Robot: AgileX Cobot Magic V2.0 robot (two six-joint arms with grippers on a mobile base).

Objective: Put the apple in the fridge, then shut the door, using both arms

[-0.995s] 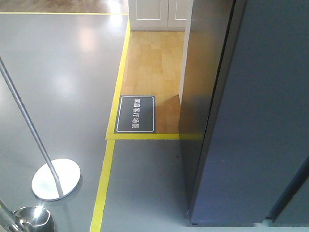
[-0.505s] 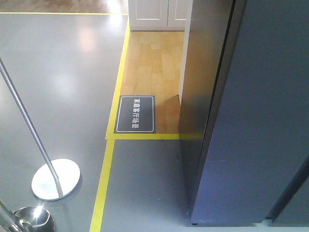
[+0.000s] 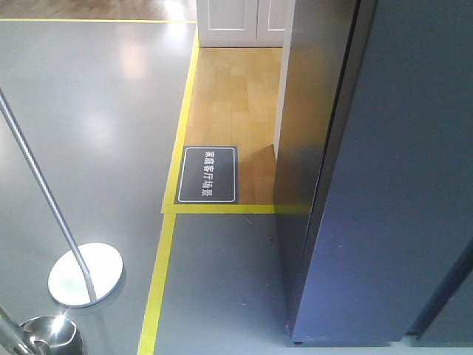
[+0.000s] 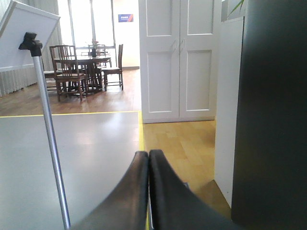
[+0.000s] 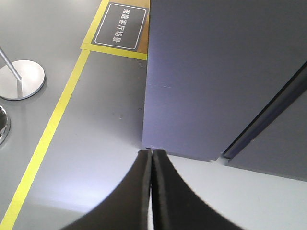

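Both grippers have their fingers pressed together with nothing between them: the left gripper (image 4: pixel 148 154) faces white double doors (image 4: pixel 180 57) across a wooden floor, the right gripper (image 5: pixel 151 153) hangs over the grey floor (image 5: pixel 96 120). The fridge (image 3: pixel 392 170) stands at the right, its dark grey-blue face just ahead of the right gripper; the apple shows in no view. A chrome pole (image 3: pixel 44 192) with a round base stands on the floor's left side, beside a yellow tape line (image 3: pixel 159 281).

The left gripper (image 4: pixel 148 158) has its two black fingers pressed together along their length, tips meeting, and it points level and forward with nothing between them. The right gripper (image 5: pixel 152 155) is likewise closed, fingers touching from base to tip and empty, and it tilts downward toward the floor. Neither arm shows in the front view.
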